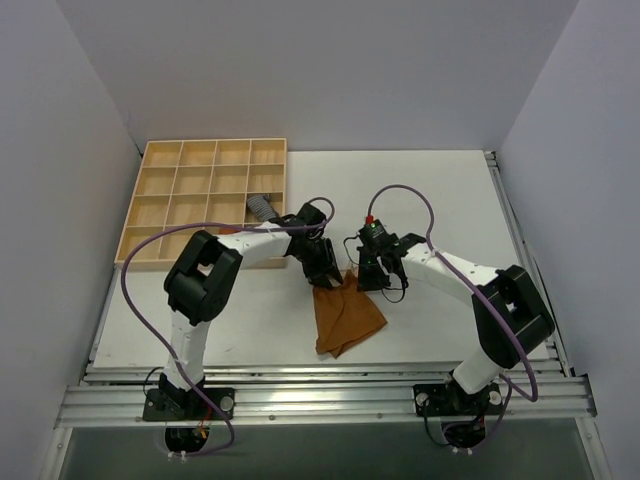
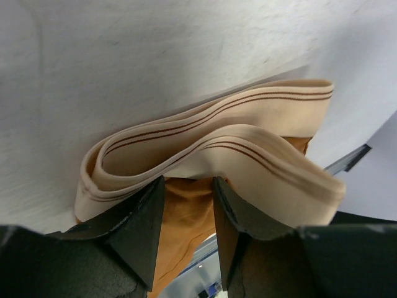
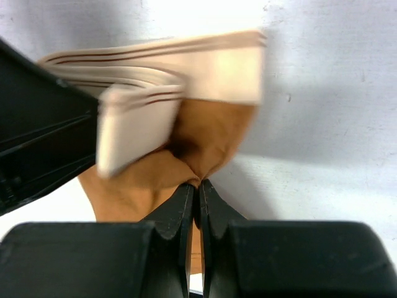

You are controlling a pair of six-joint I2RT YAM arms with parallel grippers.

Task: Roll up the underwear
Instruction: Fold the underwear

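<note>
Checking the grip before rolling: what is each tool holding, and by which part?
The right tool pinches the underwear by its brown fabric below the pale band. The left tool stands open, gripping nothing.

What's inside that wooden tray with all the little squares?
A grey rolled cloth lies in one right-hand compartment of the tray. The left arm covers the near-right corner, hiding anything there.

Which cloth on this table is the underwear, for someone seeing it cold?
On the white table, look right of the wooden tray, where the left gripper and right gripper meet. The underwear is there: caramel-brown fabric with a pale beige band at the gripper end. Another cloth, a grey roll, sits in the tray.
</note>
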